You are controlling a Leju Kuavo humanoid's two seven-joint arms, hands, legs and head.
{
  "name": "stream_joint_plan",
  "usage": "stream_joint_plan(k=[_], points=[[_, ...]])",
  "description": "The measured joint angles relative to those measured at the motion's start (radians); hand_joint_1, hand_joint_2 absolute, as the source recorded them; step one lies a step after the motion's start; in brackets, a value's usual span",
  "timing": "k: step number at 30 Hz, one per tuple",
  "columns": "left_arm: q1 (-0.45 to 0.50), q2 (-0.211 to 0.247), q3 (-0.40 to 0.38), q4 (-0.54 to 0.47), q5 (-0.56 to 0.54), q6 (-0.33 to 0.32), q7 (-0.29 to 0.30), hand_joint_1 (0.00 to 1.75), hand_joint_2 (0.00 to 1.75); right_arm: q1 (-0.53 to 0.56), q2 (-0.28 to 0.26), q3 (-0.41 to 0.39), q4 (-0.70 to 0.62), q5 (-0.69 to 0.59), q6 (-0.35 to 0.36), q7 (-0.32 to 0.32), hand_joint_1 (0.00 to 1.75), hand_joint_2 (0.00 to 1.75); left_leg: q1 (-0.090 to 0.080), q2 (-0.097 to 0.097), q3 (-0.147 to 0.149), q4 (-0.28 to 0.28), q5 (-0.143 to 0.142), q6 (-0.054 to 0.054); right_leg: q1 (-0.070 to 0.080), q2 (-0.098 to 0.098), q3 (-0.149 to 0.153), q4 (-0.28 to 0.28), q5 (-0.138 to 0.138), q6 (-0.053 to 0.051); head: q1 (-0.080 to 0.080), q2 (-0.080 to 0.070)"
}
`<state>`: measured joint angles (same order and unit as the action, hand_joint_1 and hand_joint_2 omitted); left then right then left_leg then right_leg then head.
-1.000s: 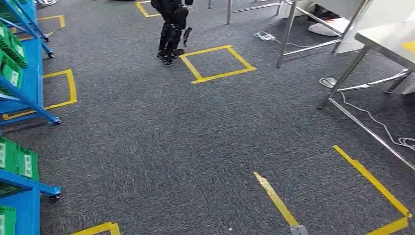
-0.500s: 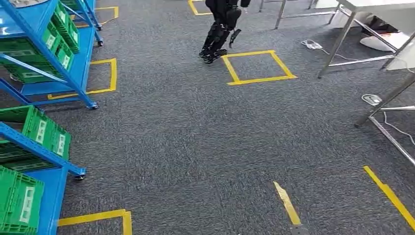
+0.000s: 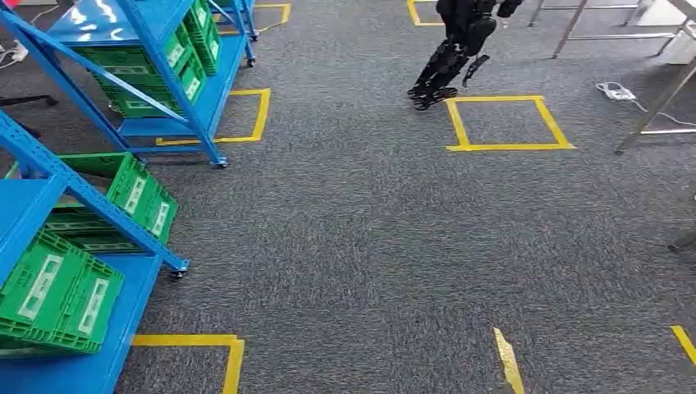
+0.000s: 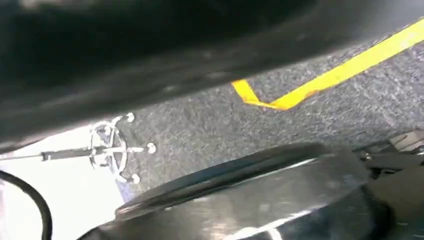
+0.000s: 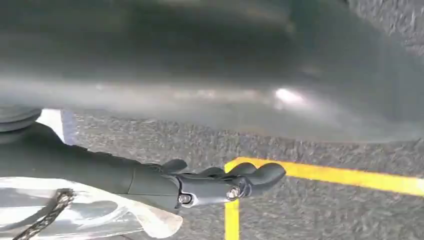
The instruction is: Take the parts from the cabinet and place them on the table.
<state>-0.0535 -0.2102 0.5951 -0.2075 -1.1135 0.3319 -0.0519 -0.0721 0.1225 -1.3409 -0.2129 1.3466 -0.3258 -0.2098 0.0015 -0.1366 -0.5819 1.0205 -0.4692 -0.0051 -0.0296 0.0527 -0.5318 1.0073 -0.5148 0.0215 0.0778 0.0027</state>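
A head view is looking down over a dark grey carpet (image 3: 353, 246) marked with yellow tape squares (image 3: 507, 123). Two blue metal shelving racks are standing along the left side. The nearer rack (image 3: 49, 222) is carrying green plastic crates (image 3: 61, 300) on its tilted shelves, and the farther rack (image 3: 148, 57) is holding more green crates (image 3: 156, 78). What lies inside the crates cannot be told from here, so the parts themselves are not identifiable. Farther back, near the top, another dark humanoid robot (image 3: 451, 53) is standing just beside a yellow tape square. Metal table legs (image 3: 657, 107) are reaching down at the right edge, with a white cable (image 3: 620, 90) lying on the carpet near them.

The right wrist view is showing the right hand (image 5: 220, 182) hanging above the carpet and a yellow tape corner, its dark fingers (image 5: 260, 174) lying nearly straight and close together, gripping nothing. The left wrist view is showing carpet and yellow tape; the left hand's state cannot be told.
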Motion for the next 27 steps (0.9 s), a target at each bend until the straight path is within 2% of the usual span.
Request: stream_joint_plan(k=[1, 2, 4, 5, 6, 7, 8, 9, 10, 11, 14, 15, 16, 17, 18, 19, 20, 21, 22, 23, 24, 25, 26, 27], points=[[0.001, -0.002, 0.0, 0.0, -0.002, 0.0, 0.001, 0.0, 0.0, -0.001, 0.0, 0.001, 0.0, 0.0, 0.0, 0.0, 0.0, 0.0, -0.006, 0.062, -0.011, 0.028, -0.02, -0.005, 0.002, -0.009, 0.004, -0.002, 0.0, -0.005, -0.006, 0.0], [-0.001, -0.001, 0.0, 0.0, -0.003, 0.0, 0.002, 0.0, 0.0, -0.001, 0.0, 0.001, 0.0, 0.0, 0.0, -0.001, 0.0, 0.0, -0.005, 0.098, -0.041, 0.091, -0.056, -0.01, 0.006, -0.026, 0.007, -0.003, -0.002, -0.011, -0.011, 0.0], [-0.006, -0.002, -0.001, 0.0, -0.006, 0.0, 0.002, 0.0, 0.0, 0.003, 0.0, 0.001, 0.0, 0.0, 0.001, -0.002, 0.0, 0.0, -0.002, 0.124, -0.12, 0.254, -0.126, -0.015, 0.011, -0.065, 0.01, -0.003, -0.007, -0.016, -0.01, 0.0], [-0.006, -0.002, -0.002, 0.0, -0.006, 0.0, 0.002, 0.0, 0.0, 0.004, 0.0, 0.001, 0.0, 0.0, 0.001, -0.003, 0.0, 0.0, -0.001, 0.127, -0.145, 0.303, -0.136, -0.017, 0.013, -0.082, 0.012, -0.003, -0.01, -0.018, -0.01, 0.0], [-0.004, -0.002, -0.002, 0.0, -0.008, 0.0, 0.002, 0.0, 0.0, 0.003, 0.0, 0.001, 0.0, 0.0, 0.001, -0.003, 0.0, 0.0, 0.0, 0.129, -0.144, 0.301, -0.121, -0.017, 0.013, -0.095, 0.014, -0.003, -0.012, -0.018, -0.01, 0.0], [-0.003, -0.001, -0.001, 0.0, -0.008, 0.0, 0.002, 0.0, 0.0, 0.001, 0.0, 0.001, 0.0, 0.0, 0.001, -0.005, 0.0, 0.0, 0.0, 0.131, -0.125, 0.26, -0.088, -0.014, 0.014, -0.107, 0.017, -0.003, -0.015, -0.017, -0.01, 0.0], [-0.003, 0.0, -0.002, 0.0, -0.008, 0.0, 0.002, 0.0, 0.0, -0.001, 0.0, 0.002, 0.0, 0.001, 0.001, -0.005, 0.0, 0.0, -0.001, 0.137, -0.086, 0.182, -0.042, -0.01, 0.015, -0.119, 0.023, -0.003, -0.019, -0.016, -0.01, 0.0], [-0.004, 0.0, -0.002, 0.0, -0.009, 0.0, 0.002, 0.0, 0.0, -0.001, 0.0, 0.003, 0.0, 0.002, 0.0, -0.004, 0.0, 0.0, -0.004, 0.157, -0.04, 0.093, 0.001, -0.002, 0.015, -0.131, 0.03, -0.003, -0.023, -0.014, -0.011, 0.0], [-0.005, 0.0, -0.002, 0.0, -0.01, 0.001, 0.002, 0.0, 0.0, -0.001, 0.0, 0.003, 0.0, 0.003, -0.001, -0.002, 0.0, 0.0, -0.015, 0.222, -0.004, 0.021, 0.015, 0.009, 0.016, -0.14, 0.032, -0.004, -0.028, -0.01, -0.01, 0.0], [-0.009, -0.001, -0.002, 0.0, -0.012, 0.001, 0.002, 0.0, 0.0, -0.001, 0.0, 0.004, 0.0, 0.004, -0.001, 0.001, 0.0, 0.0, -0.027, 0.242, 0.007, -0.002, 0.002, 0.015, 0.024, -0.15, 0.031, 0.001, -0.037, 0.0, -0.012, 0.0], [-0.006, -0.001, -0.001, 0.0, -0.011, 0.004, 0.003, 0.0, 0.0, -0.002, 0.0, 0.01, 0.0, 0.014, -0.003, 0.007, 0.0, 0.0, -0.03, 0.203, -0.002, 0.002, 0.002, 0.026, 0.022, -0.188, 0.047, -0.01, -0.038, 0.011, -0.011, 0.0], [-0.004, -0.001, -0.001, 0.0, -0.011, 0.005, 0.004, 0.0, 0.0, -0.006, 0.0, 0.012, 0.0, 0.017, -0.003, 0.009, 0.0, 0.0, -0.02, 0.188, 0.009, -0.014, 0.009, 0.035, 0.021, -0.188, 0.055, -0.01, -0.045, 0.019, -0.013, 0.0], [-0.001, -0.002, -0.001, 0.0, -0.01, 0.006, 0.005, 0.0, 0.0, -0.008, 0.0, 0.014, 0.0, 0.018, -0.003, 0.009, 0.0, 0.0, -0.017, 0.178, 0.014, -0.02, 0.013, 0.04, 0.018, -0.127, 0.045, 0.008, -0.064, 0.02, -0.007, 0.0], [-0.002, -0.002, -0.001, 0.0, -0.009, 0.008, 0.005, 0.0, 0.0, -0.008, 0.0, 0.015, 0.0, 0.02, -0.003, 0.01, 0.0, 0.0, -0.015, 0.167, 0.013, -0.02, 0.013, 0.043, 0.016, -0.089, 0.018, 0.064, -0.094, 0.02, -0.007, 0.0], [-0.006, -0.003, -0.001, 0.0, -0.008, 0.008, 0.005, 0.0, 0.0, -0.007, 0.0, 0.016, 0.0, 0.024, -0.003, 0.01, 0.0, 0.0, -0.014, 0.152, 0.012, -0.02, 0.012, 0.046, 0.016, -0.068, -0.024, 0.15, -0.131, 0.022, -0.003, 0.0], [-0.006, -0.006, -0.001, 0.0, -0.008, 0.008, 0.005, 0.0, 0.0, -0.003, 0.0, 0.018, 0.0, 0.027, -0.003, 0.013, 0.0, 0.0, -0.014, 0.138, 0.012, -0.02, 0.011, 0.048, 0.016, -0.059, -0.069, 0.233, -0.164, 0.023, -0.003, 0.0], [-0.006, -0.006, -0.001, 0.0, -0.006, 0.008, 0.005, 0.0, 0.0, 0.001, 0.0, 0.018, 0.0, 0.029, -0.003, 0.013, 0.0, 0.0, -0.014, 0.121, 0.012, -0.02, 0.011, 0.048, 0.016, -0.056, -0.108, 0.297, -0.178, 0.025, -0.003, 0.0], [-0.004, -0.006, -0.001, 0.0, -0.005, 0.008, 0.006, 0.0, 0.0, 0.003, 0.0, 0.019, 0.0, 0.031, -0.003, 0.013, 0.0, 0.0, -0.014, 0.106, 0.015, -0.02, 0.01, 0.048, 0.016, -0.055, -0.125, 0.311, -0.164, 0.025, -0.003, 0.0], [-0.002, -0.005, 0.0, 0.0, -0.004, 0.008, 0.007, 0.0, 0.0, 0.004, 0.0, 0.02, 0.0, 0.033, -0.003, 0.013, 0.0, 0.0, -0.014, 0.089, 0.017, -0.019, 0.009, 0.046, 0.016, -0.054, -0.119, 0.275, -0.125, 0.025, -0.003, 0.0], [-0.002, -0.005, 0.0, 0.0, -0.003, 0.008, 0.008, 0.0, 0.0, 0.003, 0.0, 0.021, 0.0, 0.033, -0.004, 0.012, 0.0, 0.0, -0.012, 0.073, 0.021, -0.018, 0.008, 0.044, 0.014, -0.051, -0.091, 0.198, -0.069, 0.025, -0.003, 0.0], [-0.002, -0.006, 0.0, 0.0, -0.002, 0.008, 0.008, 0.0, 0.0, 0.003, 0.0, 0.024, 0.0, 0.034, -0.004, 0.012, 0.0, 0.0, -0.011, 0.059, 0.024, -0.016, 0.005, 0.04, 0.012, -0.037, -0.053, 0.105, -0.015, 0.024, -0.003, 0.0], [-0.002, -0.006, 0.0, 0.0, -0.002, 0.008, 0.008, 0.0, 0.0, 0.003, 0.0, 0.026, 0.0, 0.034, -0.004, 0.012, 0.0, 0.0, -0.009, 0.048, 0.023, -0.013, 0.001, 0.034, 0.007, 0.003, -0.026, 0.032, 0.011, 0.025, -0.002, 0.0], [-0.004, -0.005, 0.0, 0.0, 0.0, 0.008, 0.008, 0.0, 0.0, 0.002, 0.0, 0.027, 0.0, 0.034, -0.003, 0.012, 0.0, 0.0, -0.013, 0.036, 0.018, -0.004, -0.001, 0.028, 0.004, 0.037, -0.014, 0.012, -0.005, 0.024, -0.005, 0.0], [-0.005, -0.005, 0.0, 0.0, 0.002, 0.008, 0.008, 0.0, 0.0, 0.002, 0.0, 0.028, 0.0, 0.034, -0.003, 0.012, 0.0, 0.0, -0.011, 0.025, 0.01, -0.002, 0.001, 0.024, 0.005, 0.028, -0.002, 0.011, -0.009, 0.018, -0.004, 0.0]])
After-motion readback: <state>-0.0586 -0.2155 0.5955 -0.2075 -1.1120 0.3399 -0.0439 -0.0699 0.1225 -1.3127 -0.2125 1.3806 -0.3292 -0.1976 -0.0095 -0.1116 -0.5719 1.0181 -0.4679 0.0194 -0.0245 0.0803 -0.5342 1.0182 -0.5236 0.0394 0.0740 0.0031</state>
